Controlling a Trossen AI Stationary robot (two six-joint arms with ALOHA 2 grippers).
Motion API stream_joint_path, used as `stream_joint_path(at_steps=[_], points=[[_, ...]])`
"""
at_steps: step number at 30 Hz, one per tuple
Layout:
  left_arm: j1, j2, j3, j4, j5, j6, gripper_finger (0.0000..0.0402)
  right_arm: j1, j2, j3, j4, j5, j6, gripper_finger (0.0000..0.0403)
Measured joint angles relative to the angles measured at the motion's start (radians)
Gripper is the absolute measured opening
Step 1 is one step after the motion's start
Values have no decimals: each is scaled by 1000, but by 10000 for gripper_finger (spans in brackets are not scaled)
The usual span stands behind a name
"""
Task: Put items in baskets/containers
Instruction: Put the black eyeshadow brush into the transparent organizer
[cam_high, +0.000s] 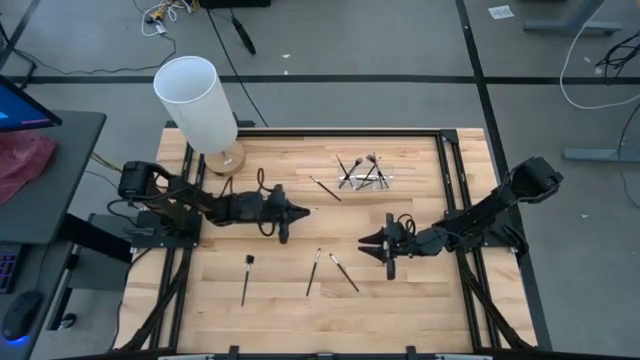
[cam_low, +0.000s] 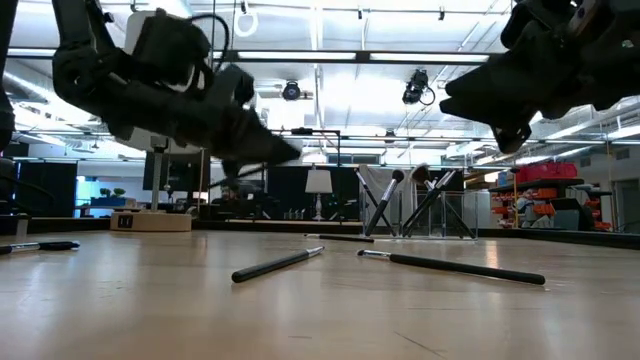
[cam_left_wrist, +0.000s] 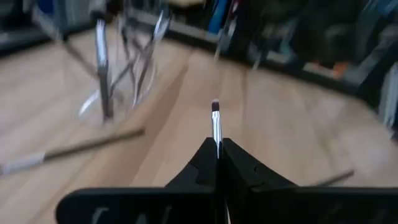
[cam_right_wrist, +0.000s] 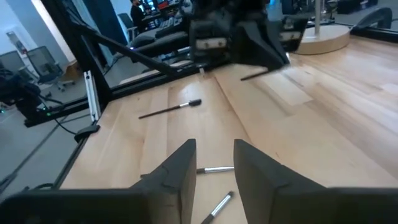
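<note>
My left gripper (cam_high: 298, 212) hovers over the table's middle, shut on a thin makeup brush (cam_left_wrist: 216, 121) whose small dark bristle tip points toward the table's right. The clear holder (cam_high: 366, 178) stands toward the far edge with several brushes leaning in it; it shows blurred in the left wrist view (cam_left_wrist: 124, 62). Loose brushes lie flat on the wood: one near the holder (cam_high: 325, 188), one near-left (cam_high: 246, 280), two near the middle (cam_high: 313, 272) (cam_high: 344, 272). My right gripper (cam_high: 366, 243) is open above those two (cam_right_wrist: 214, 163), touching nothing. My left gripper pinches the brush by its handle (cam_left_wrist: 217, 144) between the two fingers. The brush lies along the fingers, and its bristle end (cam_left_wrist: 215, 106) sticks out past their tips. The fingers come about level from the table's left. The brush is lifted clear of the table.
A tall white cylinder (cam_high: 197, 100) on a round wooden base (cam_high: 228, 160) stands at the far-left corner, behind my left arm. Black rails (cam_high: 452, 190) frame the tabletop. Bare wood lies between the two grippers and along the near edge.
</note>
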Motion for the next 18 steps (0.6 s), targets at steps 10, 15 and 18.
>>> stream_joint_path(at_steps=[10,15,18], points=[[-102,-2,191,41,-18,84,8,-59,15,36,8,33,-56,174],[-146,-3,298,37,-24,133,8,-63,113,140,11,26,-170,195],[-174,-3,345,37,-56,177,7,-63,205,226,59,27,-258,196]])
